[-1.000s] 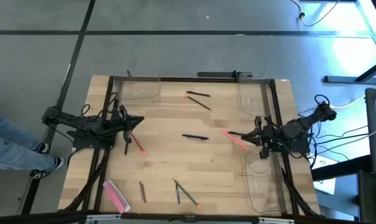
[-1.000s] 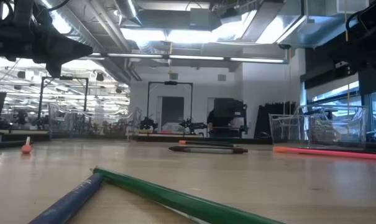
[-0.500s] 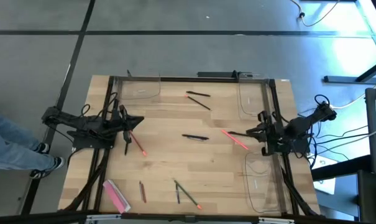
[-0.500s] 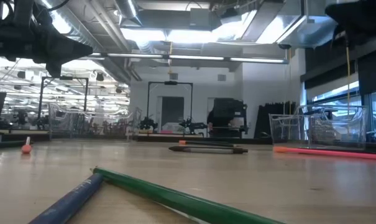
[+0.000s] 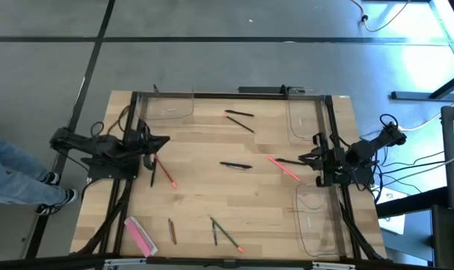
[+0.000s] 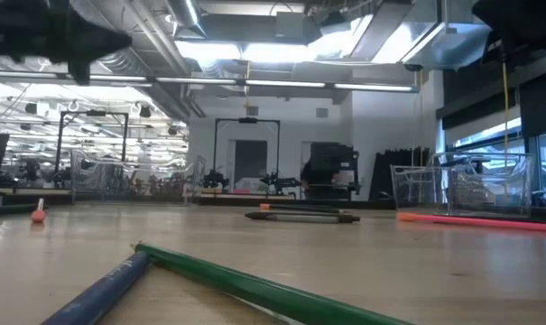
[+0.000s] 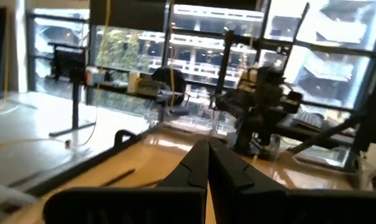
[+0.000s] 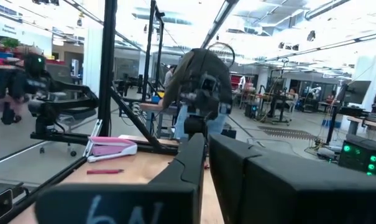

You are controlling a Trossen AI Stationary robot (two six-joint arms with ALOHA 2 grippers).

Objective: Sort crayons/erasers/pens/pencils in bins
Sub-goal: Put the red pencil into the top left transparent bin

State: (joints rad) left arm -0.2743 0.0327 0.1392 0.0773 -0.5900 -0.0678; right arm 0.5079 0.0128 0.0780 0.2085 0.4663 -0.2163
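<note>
Right tool (image 5: 305, 160) raised, shut and empty

We are in a robotics lab or workshop hall: a pale wooden worktable (image 5: 211, 187) on a grey concrete floor (image 5: 211, 52), exposed silver ceiling ducts (image 6: 381, 27) with strip lights, black metal frames (image 6: 245, 149) standing in the room behind, and loose cables (image 5: 414, 176) trailing beside the table.
</note>
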